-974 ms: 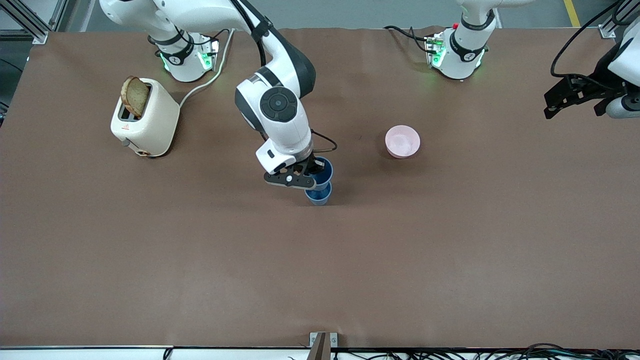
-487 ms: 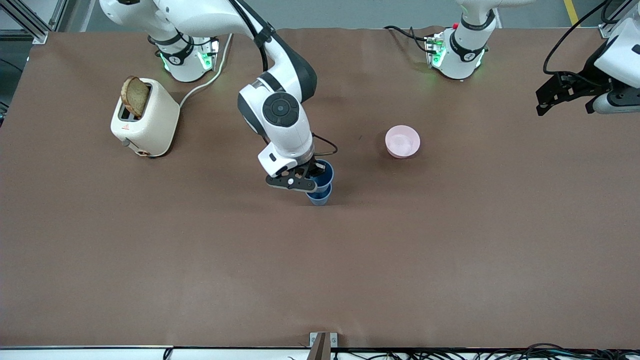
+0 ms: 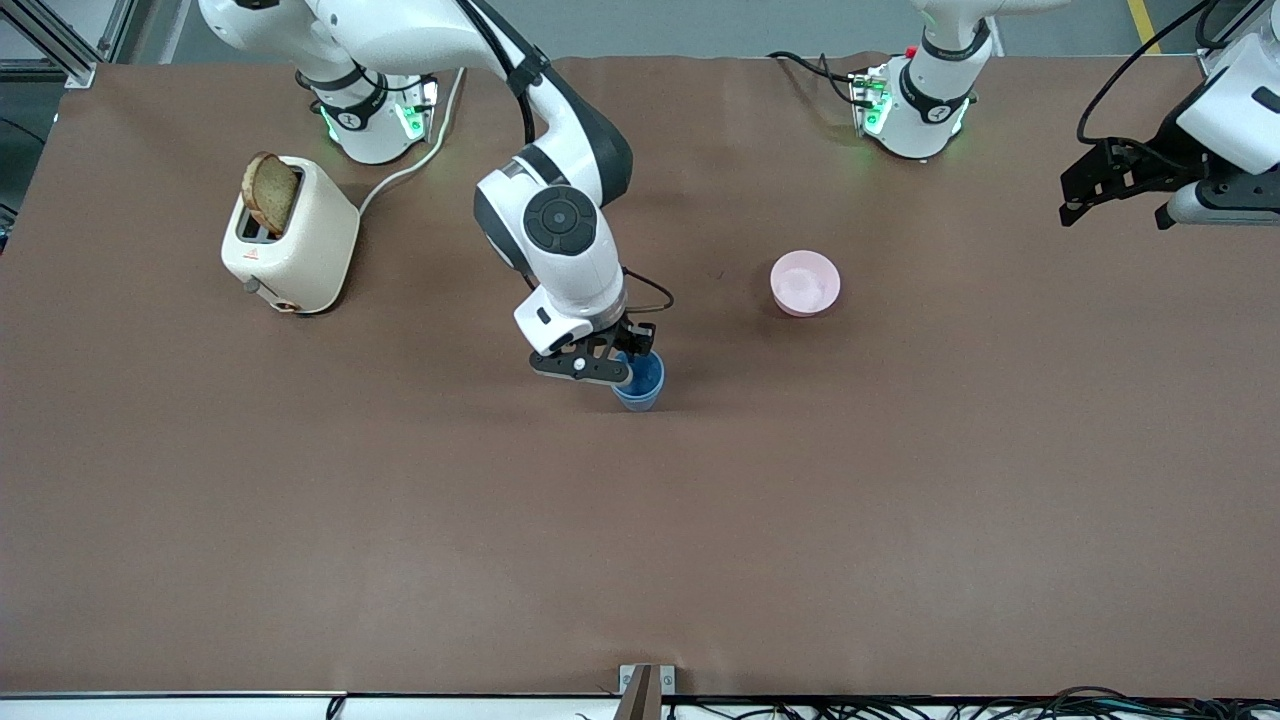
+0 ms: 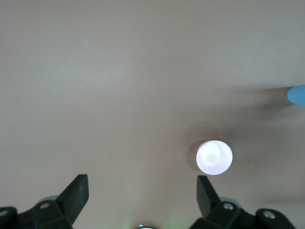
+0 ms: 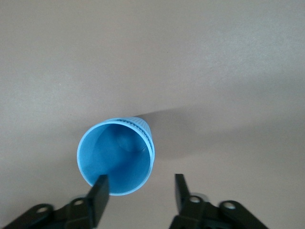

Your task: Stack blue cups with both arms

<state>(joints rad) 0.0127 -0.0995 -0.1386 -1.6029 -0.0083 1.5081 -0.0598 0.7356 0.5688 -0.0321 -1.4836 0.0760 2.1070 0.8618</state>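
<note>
The two blue cups (image 3: 641,386) stand nested, one inside the other, upright on the brown table mid-way between the arms. In the right wrist view the nested cups (image 5: 116,157) show a doubled rim. My right gripper (image 3: 612,362) is open just above them. In the right wrist view my right gripper (image 5: 140,185) has one finger over the rim and the other beside the cup, holding nothing. My left gripper (image 3: 1090,188) is open and empty in the air over the left arm's end of the table, and its own view (image 4: 142,185) shows the jaws wide apart.
A pink bowl (image 3: 804,283) sits beside the cups toward the left arm's end, and it also shows in the left wrist view (image 4: 214,157). A cream toaster (image 3: 290,240) holding a slice of bread stands near the right arm's base.
The upper blue cup has dropped down into the lower one and the right gripper has let go of it. The left gripper has drifted toward the middle of the table.
</note>
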